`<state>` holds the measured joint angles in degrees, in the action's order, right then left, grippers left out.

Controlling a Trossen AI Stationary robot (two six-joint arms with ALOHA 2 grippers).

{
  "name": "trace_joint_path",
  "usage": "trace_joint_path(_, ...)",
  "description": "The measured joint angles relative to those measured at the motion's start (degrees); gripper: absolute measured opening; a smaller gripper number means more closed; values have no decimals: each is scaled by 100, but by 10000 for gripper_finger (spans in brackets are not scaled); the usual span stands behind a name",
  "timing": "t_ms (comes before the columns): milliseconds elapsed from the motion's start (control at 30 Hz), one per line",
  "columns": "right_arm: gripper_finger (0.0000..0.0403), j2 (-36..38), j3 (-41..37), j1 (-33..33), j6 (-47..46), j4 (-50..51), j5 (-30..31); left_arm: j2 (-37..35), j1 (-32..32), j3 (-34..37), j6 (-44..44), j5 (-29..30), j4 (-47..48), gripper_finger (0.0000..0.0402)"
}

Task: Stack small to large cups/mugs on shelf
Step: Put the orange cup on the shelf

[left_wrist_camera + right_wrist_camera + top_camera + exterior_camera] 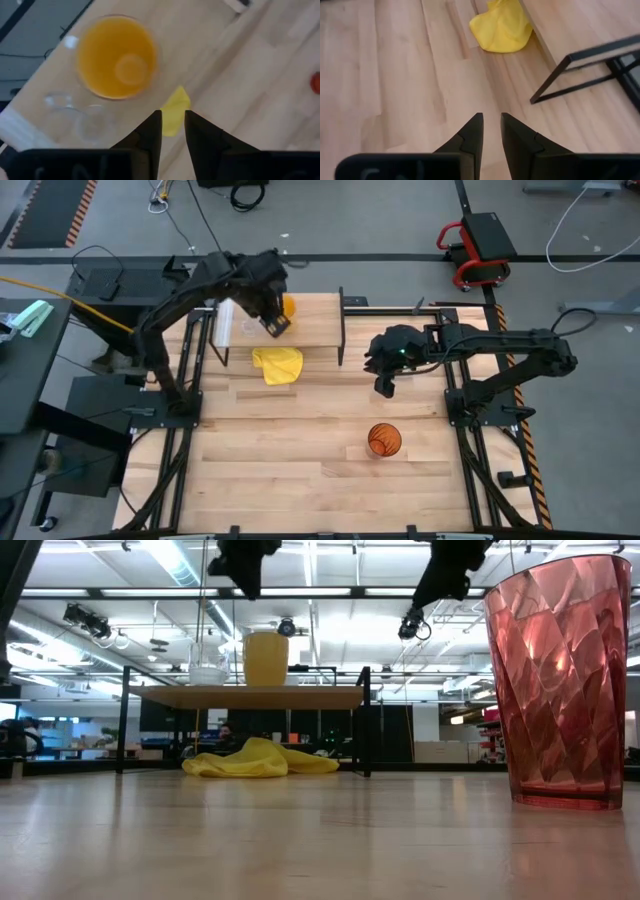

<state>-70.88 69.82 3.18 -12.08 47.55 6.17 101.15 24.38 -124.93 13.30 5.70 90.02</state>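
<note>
The orange mug [288, 307] stands upright on the shelf [310, 330], with the small clear glass [245, 326] next to it near the shelf's whitish end. In the low view the mug [265, 658] and the glass [208, 673] stand on the shelf board [250, 697]. The amber-brown tumbler [384, 440] stands upright on the tabletop, toward the near right. My left gripper [173, 125] hovers partly open above the shelf beside the mug [116, 56] and touches nothing. My right gripper [491, 127] hangs partly open over the table, right of the shelf.
A yellow cloth [278, 365] lies crumpled on the table under the shelf's near edge. The shelf's thin black legs [570, 82] stand close to my right gripper. Bare planks lie between the shelf and the tumbler [560, 680].
</note>
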Motion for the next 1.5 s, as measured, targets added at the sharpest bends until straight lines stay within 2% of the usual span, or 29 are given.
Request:
trace_joint_path(267,75,418,0,-131,-829,502,-221,-1,-1509,38,901,658,-15,82)
trace_joint_path(467,75,705,0,-684,-1694,1015,-235,14,-2558,167,1484,1462,-5,84)
trace_joint_path(867,75,735,0,-1852,-3018,1332,-229,119,-4077,166,2939,2474,1,71)
trace_joint_path(1167,75,419,0,-2495,-3647,1623,-220,1091,-4842,167,3109,2673,-2,72)
trace_joint_path(1500,84,-318,0,-3042,-4096,1888,-194,2521,-5167,171,3268,2922,-2,65)
